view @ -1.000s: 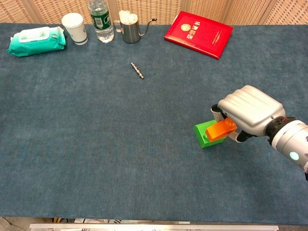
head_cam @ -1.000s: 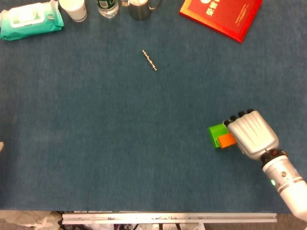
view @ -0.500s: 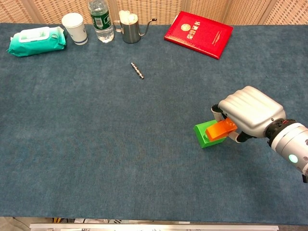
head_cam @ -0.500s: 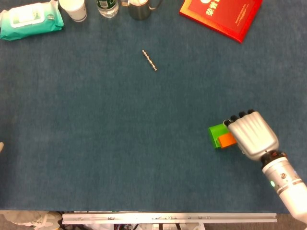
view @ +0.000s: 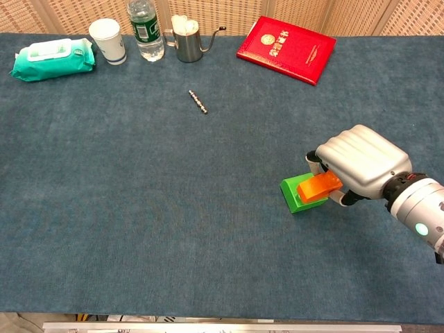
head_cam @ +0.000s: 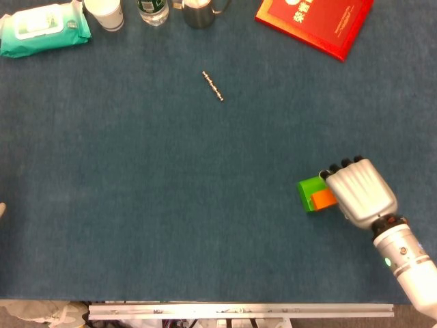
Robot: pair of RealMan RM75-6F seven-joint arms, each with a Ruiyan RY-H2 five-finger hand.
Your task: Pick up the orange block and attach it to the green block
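The green block [head_cam: 311, 189] [view: 294, 194] lies on the blue cloth at the right. The orange block [head_cam: 323, 200] [view: 318, 186] sits on top of it, tilted in the chest view, its right end tucked under my right hand [head_cam: 360, 190] [view: 361, 163]. That hand grips the orange block with its fingers curled over it, and the thumb and a fingertip show at the block's sides. Only a tip of my left hand shows, at the head view's left edge.
Along the far edge stand a green wipes pack [view: 52, 57], a paper cup [view: 108, 40], a water bottle [view: 145, 30], a small metal pot [view: 186, 41] and a red booklet [view: 286, 48]. A small metal rod [view: 198, 101] lies mid-table.
The right hand and both blocks have barely shifted, at most a slight nudge to the right.
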